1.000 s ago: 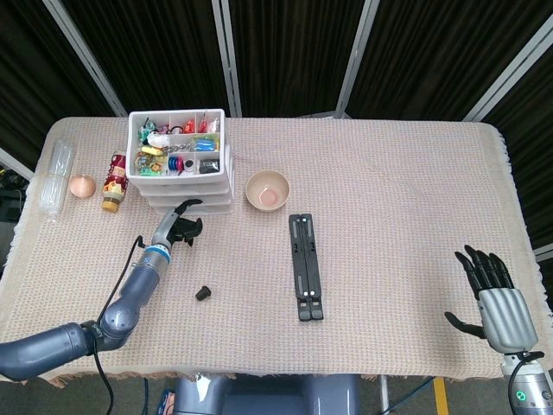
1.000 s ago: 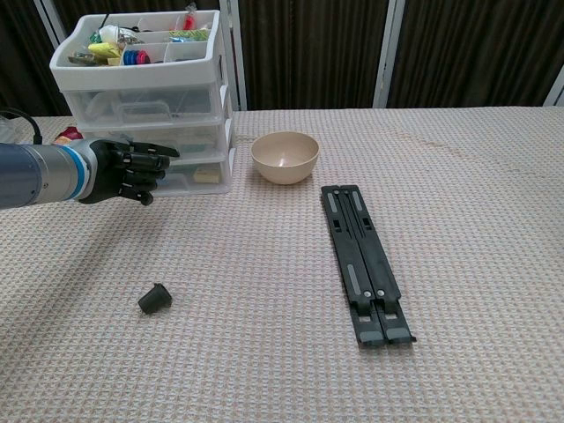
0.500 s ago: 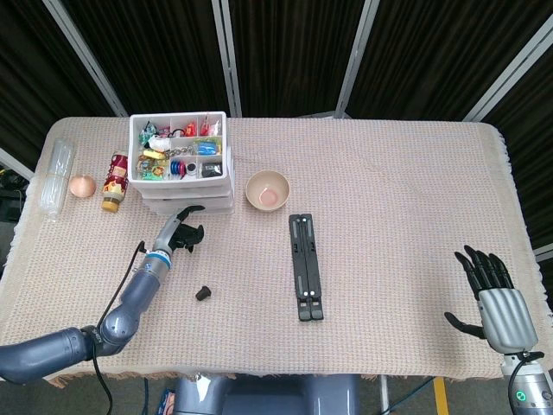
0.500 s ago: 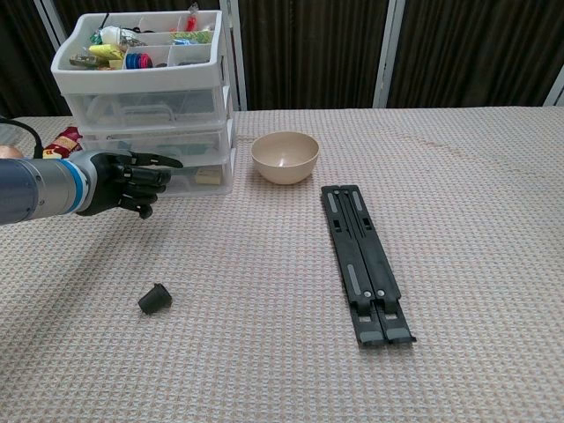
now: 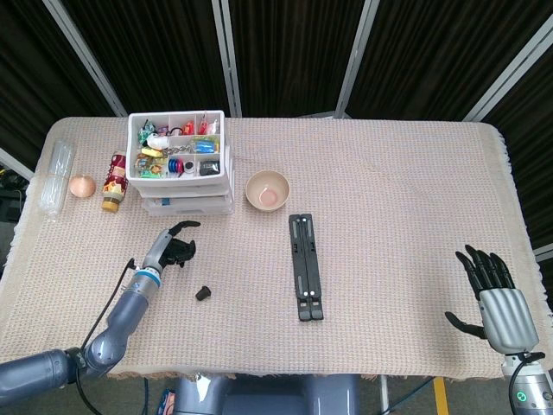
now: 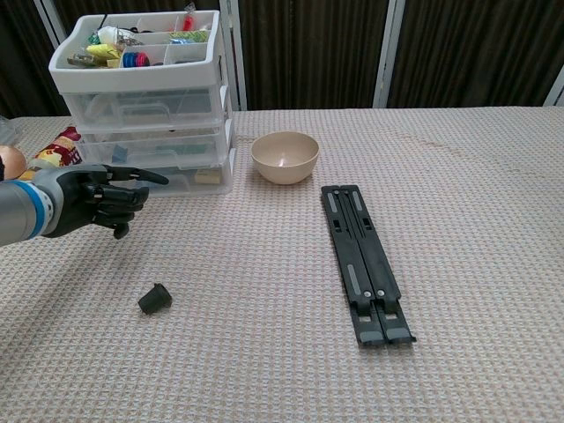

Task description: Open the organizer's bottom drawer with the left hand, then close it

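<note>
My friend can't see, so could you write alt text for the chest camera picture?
A robot's left hand hovers, fingers curled, before a closed three-drawer organizer. A beige bowl, folded black stand and small black cap sit on the woven tablecloth.

I see white organizer (image 6: pixel 145 115), beige woven worktop (image 6: pixel 458 194), cream bowl (image 6: pixel 285 157), black folding stand (image 6: pixel 366 264), black left robot hand (image 6: pixel 92 201)

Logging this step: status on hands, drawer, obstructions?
Left hand empty, fingers curled, off the white plastic organizer. Right hand open, idle. Bottom drawer shut. Small black cap nearby, not blocking.
</note>
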